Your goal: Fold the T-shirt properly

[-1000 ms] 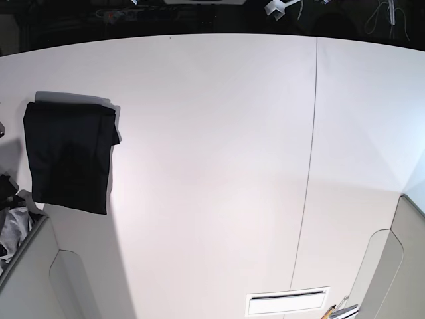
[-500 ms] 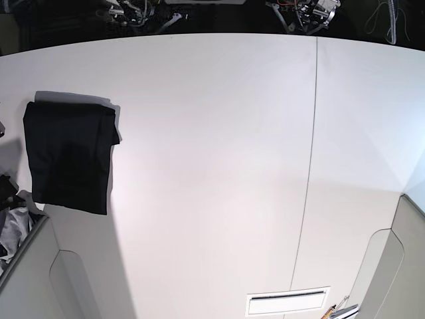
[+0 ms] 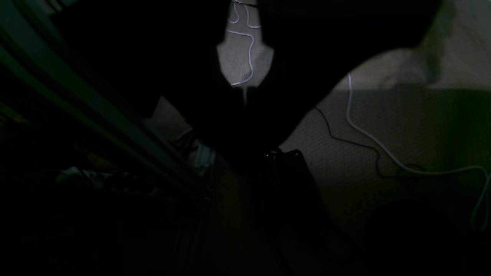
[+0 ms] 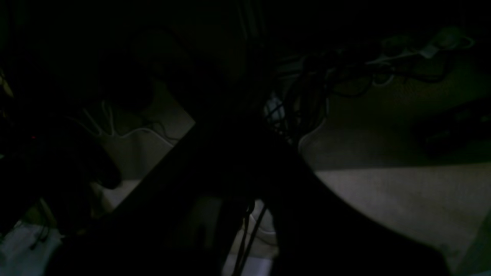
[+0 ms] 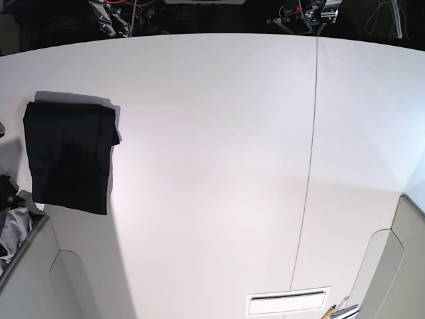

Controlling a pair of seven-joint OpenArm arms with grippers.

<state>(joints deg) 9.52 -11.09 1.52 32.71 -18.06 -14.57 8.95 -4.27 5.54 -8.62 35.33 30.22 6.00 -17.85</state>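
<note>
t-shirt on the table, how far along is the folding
Folding looks done: the T-shirt lies as a compact rectangle near the table's left edge. Nothing is in hand; both arms sit at the far edge, left gripper and right gripper shut and empty. Nothing obvious remains.

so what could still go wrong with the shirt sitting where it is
The folded T-shirt lies at the table's left edge beside the grey-and-white cloth pile, so it could be nudged off or mixed up with it. One corner juts out of the fold and might loosen.
</note>
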